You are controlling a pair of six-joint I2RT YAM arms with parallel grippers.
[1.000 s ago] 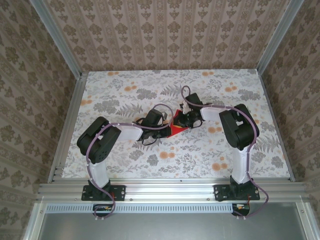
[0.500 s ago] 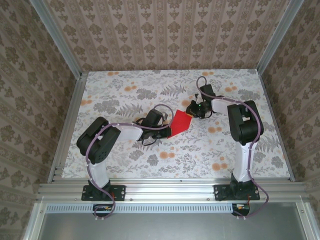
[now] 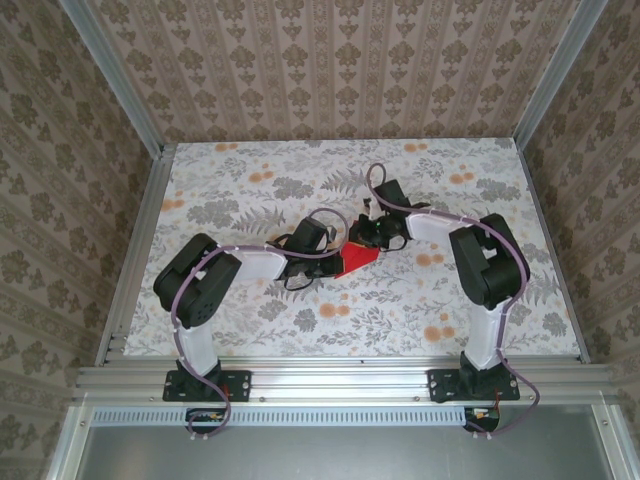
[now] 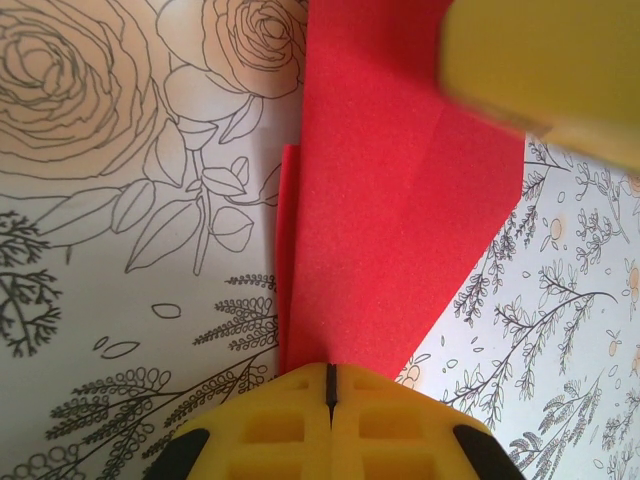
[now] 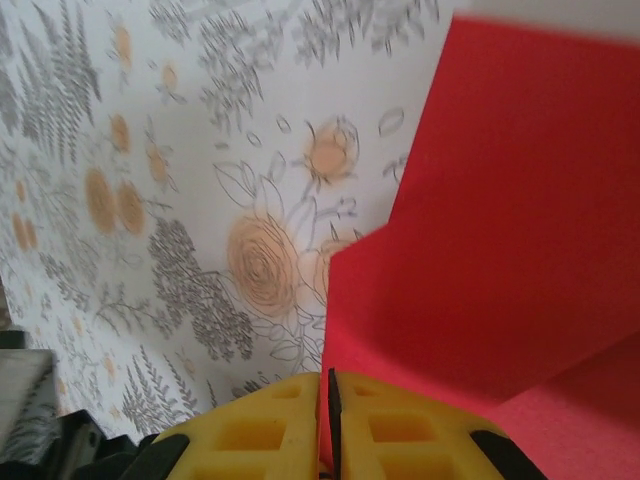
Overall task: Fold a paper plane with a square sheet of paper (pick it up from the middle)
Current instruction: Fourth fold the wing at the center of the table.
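Left fingers (image 4: 270, 430) are pressed together, pinching the narrow end of the red sheet of paper (image 4: 390, 200). It widens away from them over the flowered tabletop (image 4: 120, 230), with a second layer peeking out along its left edge. Right fingers (image 5: 400, 430) are slightly open, raised over the sheet's edge, and its folded layers spread ahead and to their right. From above, the sheet (image 3: 357, 259) sits between both sets of fingers.

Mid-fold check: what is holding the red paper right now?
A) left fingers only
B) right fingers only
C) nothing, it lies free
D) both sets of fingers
A: in the wrist views the red paper runs into the closed seam of the left fingers, while the right fingers are slightly open and raised over its edge.
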